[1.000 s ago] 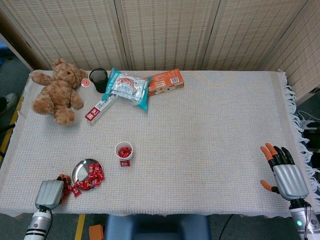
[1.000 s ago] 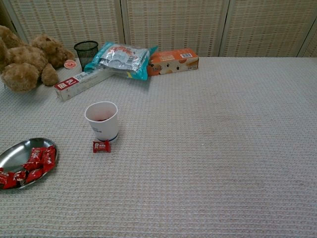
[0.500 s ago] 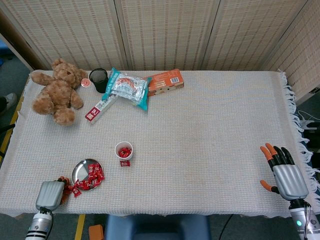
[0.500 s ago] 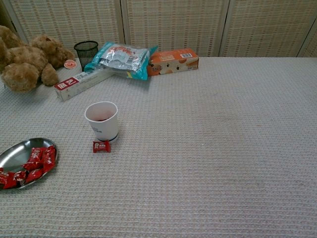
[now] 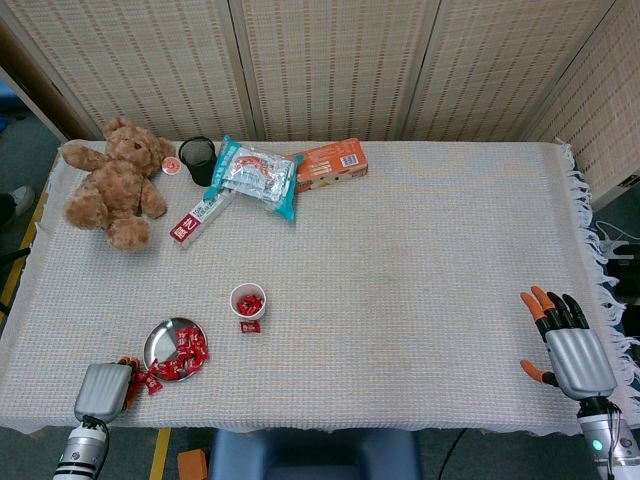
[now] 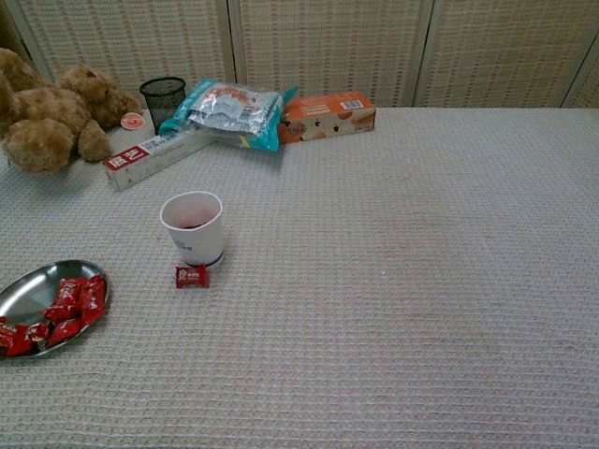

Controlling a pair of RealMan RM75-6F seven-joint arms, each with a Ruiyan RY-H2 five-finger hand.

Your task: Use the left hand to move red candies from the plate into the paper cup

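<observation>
- The left hand (image 5: 103, 390) is seen at the table's near edge, just beside the plate (image 5: 162, 340); whether its fingers are curled or holding anything cannot be told (only its back shows).
- The right hand (image 5: 572, 352) is held released, fingers apart, at the far right edge.
- Red candies (image 5: 184, 355) are heaped on the plate.
- One stray candy (image 6: 192, 276) is noted against the paper cup (image 6: 193, 227), which holds more.

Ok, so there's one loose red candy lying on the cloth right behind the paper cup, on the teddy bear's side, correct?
Not quite. The loose red candy lies on the cloth in front of the paper cup, on the robot's side, not behind it toward the teddy bear. The chest view shows this most clearly.
</observation>
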